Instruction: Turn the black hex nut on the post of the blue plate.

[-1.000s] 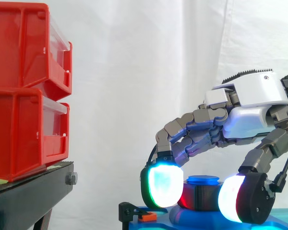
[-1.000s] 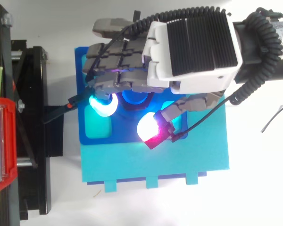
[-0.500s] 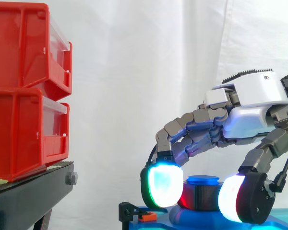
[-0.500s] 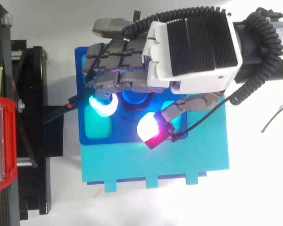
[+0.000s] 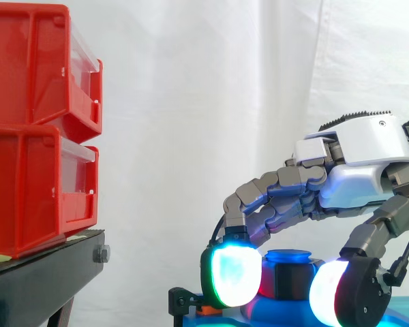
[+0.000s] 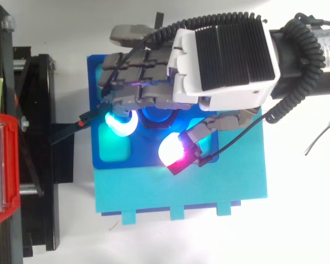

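The black hex nut (blue post capping it) sits pinched between curled fingertips of the robot hand.

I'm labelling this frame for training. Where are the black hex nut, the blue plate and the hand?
black hex nut [image 5: 290,281]: side view, its dark side face.
blue plate [image 6: 144,155]: top view, bare front surface.
hand [image 6: 225,60]: top view, ribbed back of the hand.
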Robot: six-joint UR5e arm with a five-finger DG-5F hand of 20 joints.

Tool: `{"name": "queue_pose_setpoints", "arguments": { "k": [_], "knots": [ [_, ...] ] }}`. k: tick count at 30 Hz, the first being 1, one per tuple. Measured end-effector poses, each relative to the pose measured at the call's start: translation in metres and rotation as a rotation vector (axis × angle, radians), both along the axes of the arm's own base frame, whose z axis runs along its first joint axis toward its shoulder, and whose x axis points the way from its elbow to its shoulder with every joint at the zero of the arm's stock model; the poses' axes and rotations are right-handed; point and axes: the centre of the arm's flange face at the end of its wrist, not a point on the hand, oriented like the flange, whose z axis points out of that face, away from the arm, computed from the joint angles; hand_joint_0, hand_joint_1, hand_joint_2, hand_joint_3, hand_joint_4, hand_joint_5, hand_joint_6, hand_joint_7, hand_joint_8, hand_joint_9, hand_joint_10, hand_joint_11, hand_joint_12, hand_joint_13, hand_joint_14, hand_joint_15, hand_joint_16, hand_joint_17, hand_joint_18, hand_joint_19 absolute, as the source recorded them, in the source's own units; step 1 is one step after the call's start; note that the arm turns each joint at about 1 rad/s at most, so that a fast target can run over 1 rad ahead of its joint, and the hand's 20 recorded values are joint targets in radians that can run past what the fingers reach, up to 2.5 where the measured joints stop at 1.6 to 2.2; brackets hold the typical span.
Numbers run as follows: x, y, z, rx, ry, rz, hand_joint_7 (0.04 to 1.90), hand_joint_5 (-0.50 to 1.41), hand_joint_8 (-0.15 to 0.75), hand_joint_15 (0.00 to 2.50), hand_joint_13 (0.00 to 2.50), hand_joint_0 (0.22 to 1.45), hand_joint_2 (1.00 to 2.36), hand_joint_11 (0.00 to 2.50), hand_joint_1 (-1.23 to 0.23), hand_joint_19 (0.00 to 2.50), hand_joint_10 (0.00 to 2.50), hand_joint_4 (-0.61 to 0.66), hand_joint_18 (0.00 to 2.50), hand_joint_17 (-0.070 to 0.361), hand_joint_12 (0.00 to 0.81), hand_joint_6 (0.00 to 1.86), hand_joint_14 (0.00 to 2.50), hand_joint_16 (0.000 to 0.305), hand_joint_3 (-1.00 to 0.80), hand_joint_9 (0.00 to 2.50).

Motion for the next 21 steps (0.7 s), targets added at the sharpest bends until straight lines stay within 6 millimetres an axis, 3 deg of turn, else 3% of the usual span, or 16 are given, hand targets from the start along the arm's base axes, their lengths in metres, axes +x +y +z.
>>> {"name": "queue_pose_setpoints", "arguments": {
  "k": [10, 21],
  "knots": [
    [0.0002, -0.0005, 0.0001, -0.001, -0.003, 0.0, 1.09, -0.19, 0.258, 0.0, 0.33, 0.61, 1.01, 0.11, -0.7, 0.0, 0.0, 0.21, 0.22, 0.103, 0.363, 0.5, 0.0, 0.046, -0.36, 0.44],
    [-0.0001, -0.0027, 0.0002, 0.0, -0.004, -0.002, 1.08, -0.19, 0.259, 0.0, 0.34, 0.61, 1.01, 0.11, -0.81, 0.0, 0.0, 0.2, 0.22, 0.104, 0.362, 0.5, 0.0, 0.046, -0.42, 0.43]
  ]
}}
